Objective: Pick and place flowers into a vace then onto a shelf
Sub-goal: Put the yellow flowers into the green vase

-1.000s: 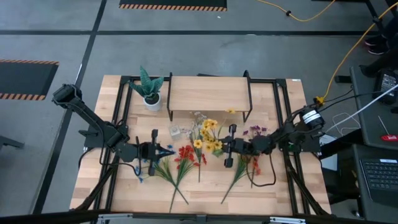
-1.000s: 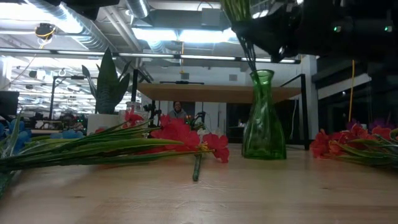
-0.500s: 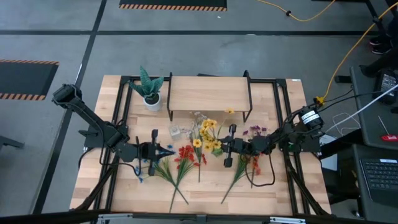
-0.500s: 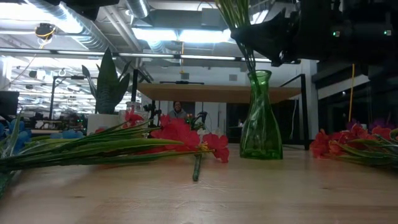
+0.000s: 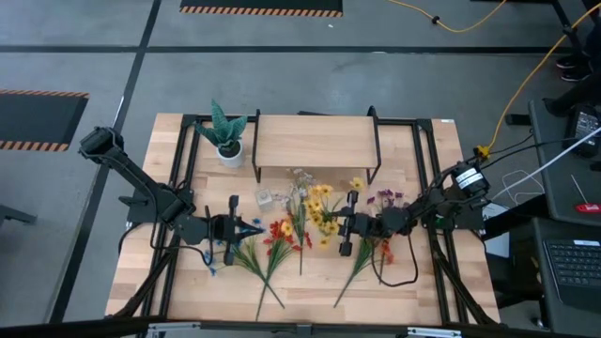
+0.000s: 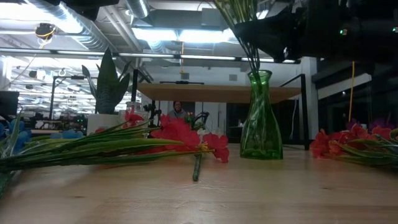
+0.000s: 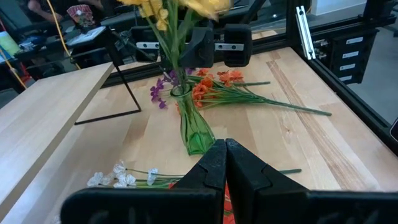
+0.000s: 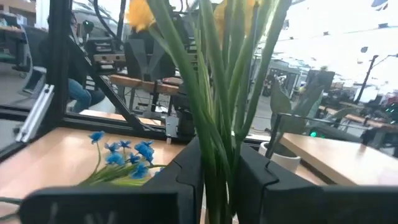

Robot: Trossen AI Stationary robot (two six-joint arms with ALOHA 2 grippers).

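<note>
Right end effector (image 8: 219,171) loosely around yellow flowers (image 8: 211,81), stems in green vase (image 6: 260,116), no readable writing

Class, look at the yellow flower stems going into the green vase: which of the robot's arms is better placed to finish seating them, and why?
Right. The right gripper has the yellow flowers between its fingers, directly over the green vase, stems entering its neck. The left gripper is shut, holds nothing, and sits to the vase's side.

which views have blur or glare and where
Left wrist view: the yellow flowers are motion-blurred, while the green vase is sharp. Right wrist view: the stems are soft and the background is washed out. Low view: ceiling lights glare, leaving the arm silhouetted.
</note>
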